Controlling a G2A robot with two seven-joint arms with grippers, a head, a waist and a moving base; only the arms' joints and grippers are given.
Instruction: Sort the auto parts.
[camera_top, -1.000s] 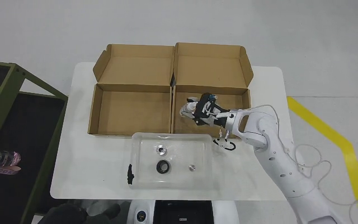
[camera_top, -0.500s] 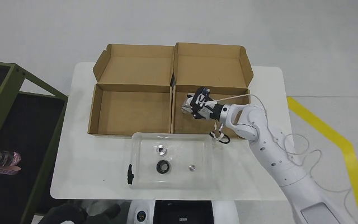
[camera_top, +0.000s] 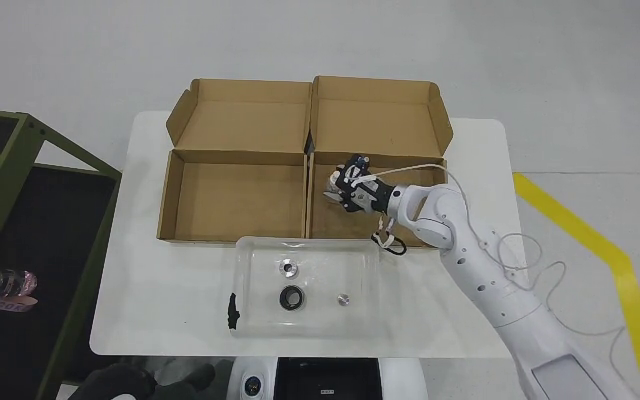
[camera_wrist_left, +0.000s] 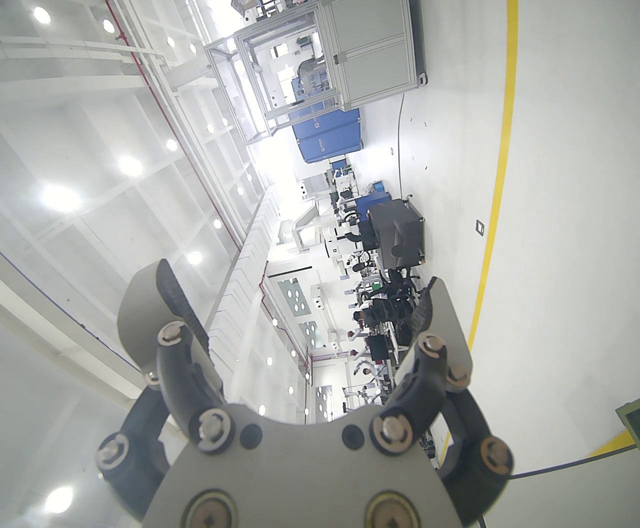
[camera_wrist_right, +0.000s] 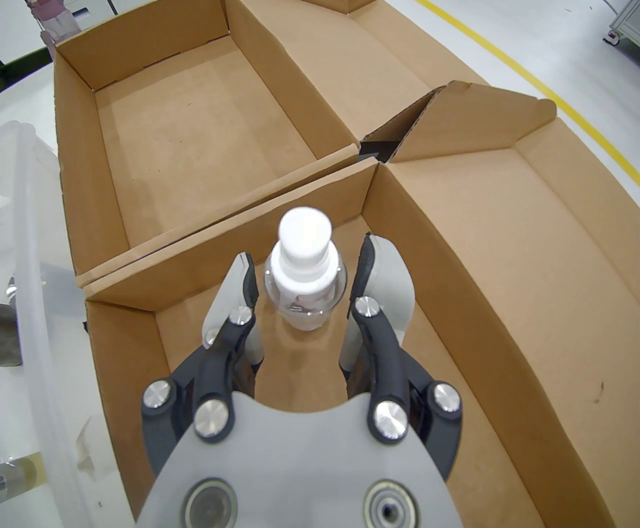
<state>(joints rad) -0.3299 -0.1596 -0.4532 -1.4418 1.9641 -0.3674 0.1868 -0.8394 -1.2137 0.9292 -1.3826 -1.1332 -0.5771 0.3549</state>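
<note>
- Shifted over the last second: the right hand has been carried a little way across the right cardboard box towards the wall shared with the left cardboard box, and the forearm behind it has been swung in closer to the boxes.
- The right hand is seen partly open and still opening, its pads set clear of both sides of a white-capped part; the part is judged to be no longer gripped, as a gap can be made out on each side.
- The white-capped part is placed low inside the right cardboard box, cap uppermost, in the corner near the shared wall. Whether its base has been set on the box floor cannot be told.
- From this, the delivery of one part is judged nearly done, with the release already being made.
- The left hand is held wide open with nothing in it and is pointed up into the hall.
- More parts are left to be sorted in the clear tray on the desk: a metal disc, a black ring and a small metal piece. A black piece is seen at the tray's edge.
- No writing or label can be made out on the part, the boxes or the tray.
</note>
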